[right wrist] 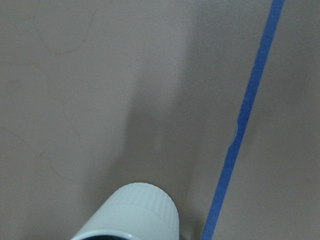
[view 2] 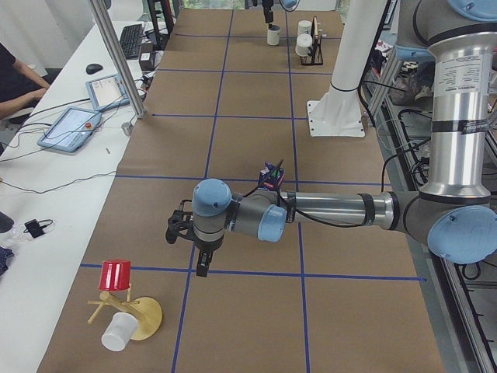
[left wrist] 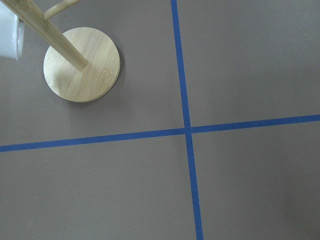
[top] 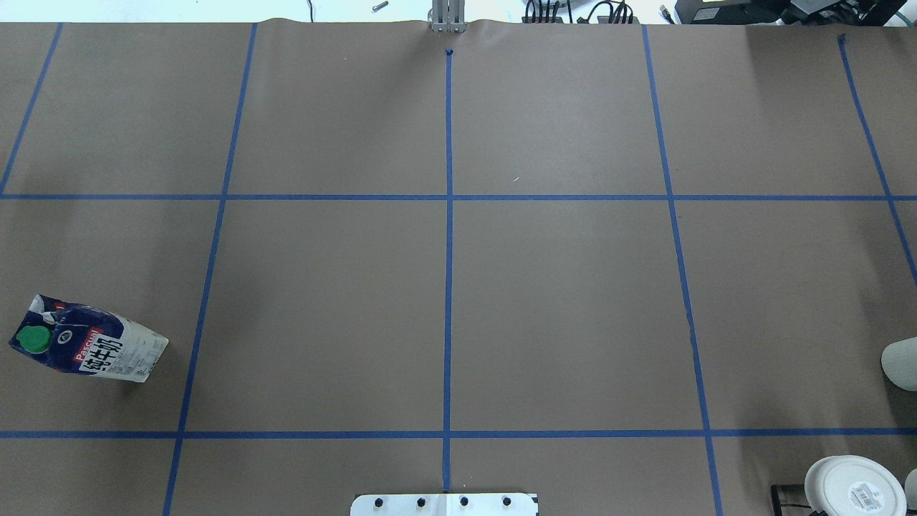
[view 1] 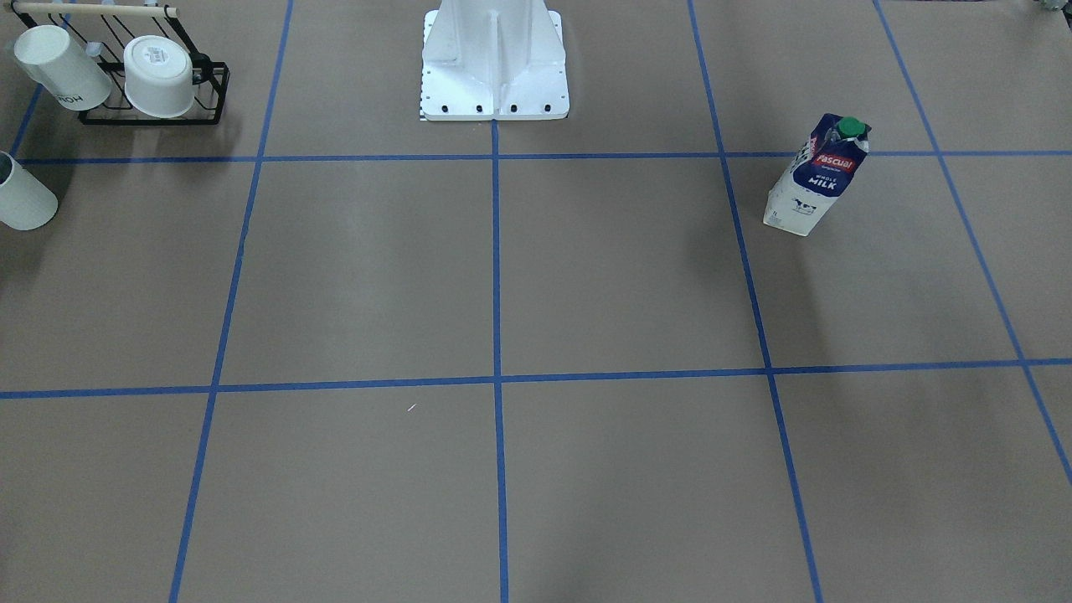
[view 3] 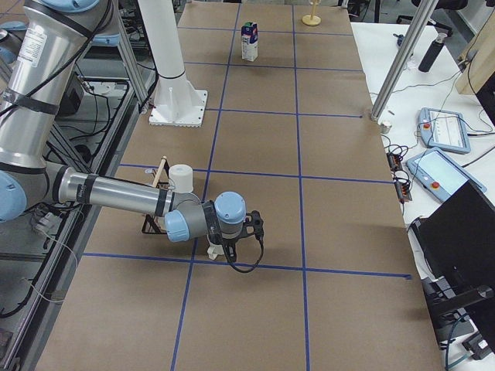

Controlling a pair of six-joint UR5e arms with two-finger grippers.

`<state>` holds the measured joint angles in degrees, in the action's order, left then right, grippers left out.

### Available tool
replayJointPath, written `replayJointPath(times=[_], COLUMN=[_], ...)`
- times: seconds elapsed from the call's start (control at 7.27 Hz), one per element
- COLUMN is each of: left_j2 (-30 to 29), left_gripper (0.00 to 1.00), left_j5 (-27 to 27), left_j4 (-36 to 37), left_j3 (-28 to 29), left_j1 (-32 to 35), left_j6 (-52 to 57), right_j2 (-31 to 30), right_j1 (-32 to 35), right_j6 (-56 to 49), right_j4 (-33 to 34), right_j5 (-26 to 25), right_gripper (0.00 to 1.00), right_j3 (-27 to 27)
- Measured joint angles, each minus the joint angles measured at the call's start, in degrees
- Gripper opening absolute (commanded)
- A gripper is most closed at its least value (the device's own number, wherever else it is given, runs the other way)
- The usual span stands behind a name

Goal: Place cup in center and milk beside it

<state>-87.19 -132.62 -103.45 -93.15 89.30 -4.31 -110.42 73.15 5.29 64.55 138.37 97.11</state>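
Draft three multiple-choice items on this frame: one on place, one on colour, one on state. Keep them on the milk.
1. Where on the table does the milk stand?
A. on the robot's left side
B. on the middle tape crossing
C. in the black rack

2. What colour is its cap?
A. red
B. green
C. yellow

3. What state is the milk in?
A. lying on its side
B. held in a gripper
C. standing upright, untouched

Key: 1 A, it sits at the left edge of the overhead view. 2 B, the round cap shows green in both fixed views. 3 C, it stands on its base and nothing grips it.
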Motion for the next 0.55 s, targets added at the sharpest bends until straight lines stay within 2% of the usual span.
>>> replayJointPath(times=[0.55], left_j2=[0.0], left_gripper=[0.99], left_j5=[0.0], left_j4=[-0.1], left_j3=[0.5], left_j1=[-0.1], left_j6=[-0.1], right_j2=[0.5], right_j1=[-3.1], right_j6=[-0.1], right_j4=[-1.5], right_j5=[0.9], right_gripper=[0.0], right_j3=[-0.6])
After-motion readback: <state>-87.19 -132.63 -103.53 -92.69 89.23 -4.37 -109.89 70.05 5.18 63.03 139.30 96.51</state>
